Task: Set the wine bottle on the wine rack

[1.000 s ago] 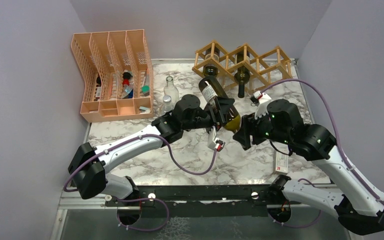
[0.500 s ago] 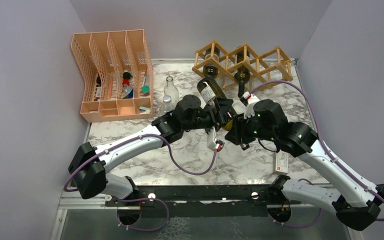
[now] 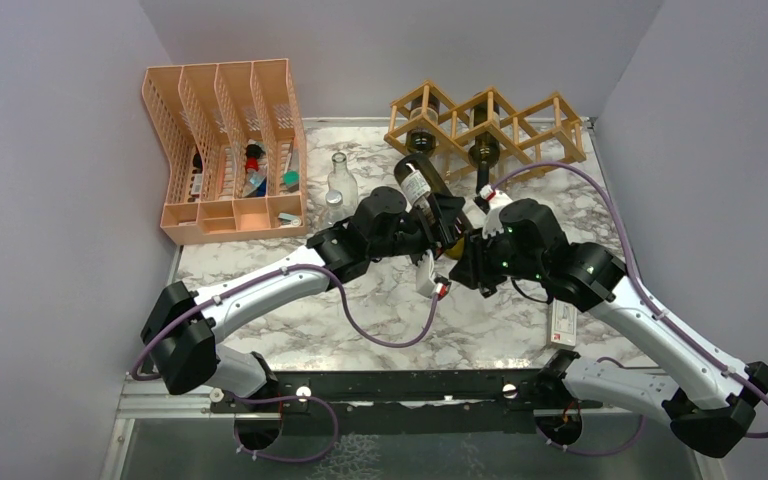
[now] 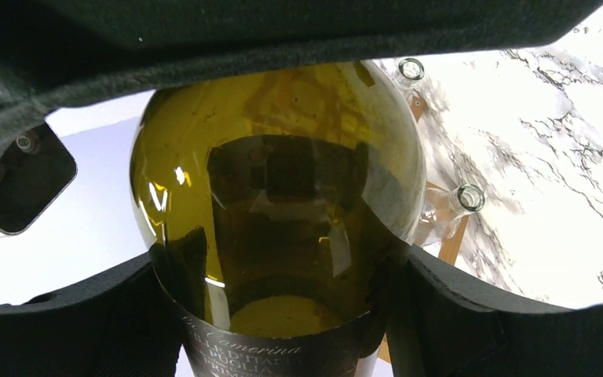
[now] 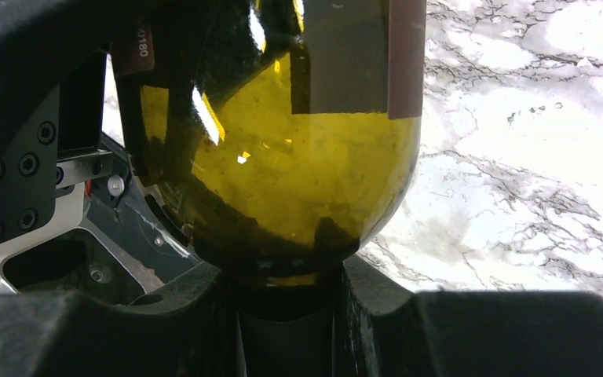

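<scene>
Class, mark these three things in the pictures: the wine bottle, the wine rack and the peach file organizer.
wine bottle (image 3: 417, 183), top view, its labelled body.
wine rack (image 3: 457, 117), top view, a wooden slat junction.
file organizer (image 3: 172, 150), top view, its left mesh wall.

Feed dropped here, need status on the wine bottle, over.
Left gripper shut on wine bottle body. Right gripper shut on its neck. Not yet in wine rack. Two racked bottles already there.

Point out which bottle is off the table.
The green wine bottle, held in the left gripper, right gripper around its neck. Two clear bottles stand on the table; others lie in the wine rack.
</scene>
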You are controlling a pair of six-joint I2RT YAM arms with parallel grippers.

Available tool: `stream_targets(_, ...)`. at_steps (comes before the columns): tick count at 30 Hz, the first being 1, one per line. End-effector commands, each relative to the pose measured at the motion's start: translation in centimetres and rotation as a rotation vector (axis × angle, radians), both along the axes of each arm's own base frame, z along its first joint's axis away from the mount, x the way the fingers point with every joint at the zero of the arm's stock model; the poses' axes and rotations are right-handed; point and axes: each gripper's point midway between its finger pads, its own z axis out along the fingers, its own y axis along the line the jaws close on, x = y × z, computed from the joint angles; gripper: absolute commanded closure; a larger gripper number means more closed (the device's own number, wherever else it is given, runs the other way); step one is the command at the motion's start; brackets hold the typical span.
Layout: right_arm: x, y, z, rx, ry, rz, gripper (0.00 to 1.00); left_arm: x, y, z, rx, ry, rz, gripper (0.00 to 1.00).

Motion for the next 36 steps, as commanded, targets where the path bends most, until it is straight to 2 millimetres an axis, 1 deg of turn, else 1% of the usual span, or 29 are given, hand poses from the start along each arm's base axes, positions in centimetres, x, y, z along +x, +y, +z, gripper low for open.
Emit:
stream_targets(1,2.0,-0.5,1.1,-0.006,-0.087,-0.081,0.99,-0.6,-0.1,7.3,-0.214,-0.076,-0.016,0.57)
stream_targets(2,2.3,-0.8,1.4,-0.008,-0.102,-0.099,0.99,-0.8,0.0,7.5,-0.232,-0.085,-0.019,0.45)
stream_targets(3,2.6,-1.1,1.9,-0.008,-0.122,-0.116,0.99,-0.8,0.1,7.4,-0.241,-0.091,-0.019,0.22)
stream_targets(4,2.9,-1.4,2.4,-0.010,-0.142,-0.139,0.99,-0.9,0.1,7.3,-0.244,-0.096,-0.021,0.13)
stream_targets(5,3.3,-1.8,2.9,-0.012,-0.166,-0.165,0.99,-1.1,0.2,7.2,-0.243,-0.094,-0.026,0.07)
stream_targets(7,4.0,-2.7,4.0,-0.017,-0.209,-0.221,0.99,-1.5,0.3,6.8,-0.240,-0.065,-0.037,0.03)
stream_targets(9,4.6,-3.8,4.9,-0.028,-0.248,-0.282,0.99,-2.1,0.3,6.7,-0.254,-0.021,-0.051,0.02)
stream_targets(10,5.2,-4.7,5.2,-0.052,-0.273,-0.332,0.99,-2.4,0.4,6.8,-0.263,-0.003,-0.057,0.01)
stream_targets(15,6.8,-7.9,5.8,-0.171,-0.332,-0.493,0.99,-3.5,0.6,7.4,-0.321,0.113,-0.075,0.01)
stream_targets(17,7.2,-8.5,5.5,-0.214,-0.336,-0.526,0.99,-3.9,0.8,8.5,-0.381,0.186,-0.071,0.01)
stream_targets(19,7.4,-9.2,5.1,-0.255,-0.334,-0.561,0.99,-3.9,1.1,9.8,-0.476,0.316,-0.042,0.01)
stream_targets(23,7.2,-10.7,3.9,-0.333,-0.313,-0.619,0.99,-3.1,2.0,11.3,-0.662,0.598,0.064,0.01)
stream_targets(24,7.2,-11.0,3.6,-0.345,-0.308,-0.625,0.99,-2.8,2.2,11.5,-0.713,0.685,0.102,0.04)
stream_targets(25,7.2,-11.4,3.3,-0.353,-0.301,-0.634,0.99,-2.3,2.7,11.6,-0.768,0.763,0.150,0.09)
stream_targets(27,7.6,-12.1,2.8,-0.366,-0.288,-0.635,0.99,-1.6,3.8,11.7,-0.878,0.899,0.245,0.13)
stream_targets(30,8.6,-12.9,2.1,-0.362,-0.253,-0.630,0.99,-1.2,5.5,11.1,-0.986,1.053,0.358,0.15)
stream_targets(34,9.8,-13.8,1.6,-0.308,-0.196,-0.630,0.99,-1.9,6.7,10.5,-1.018,1.201,0.437,0.15)
stream_targets(36,9.9,-14.4,1.4,-0.298,-0.176,-0.645,0.99,-1.6,7.9,10.2,-1.073,1.259,0.525,0.15)
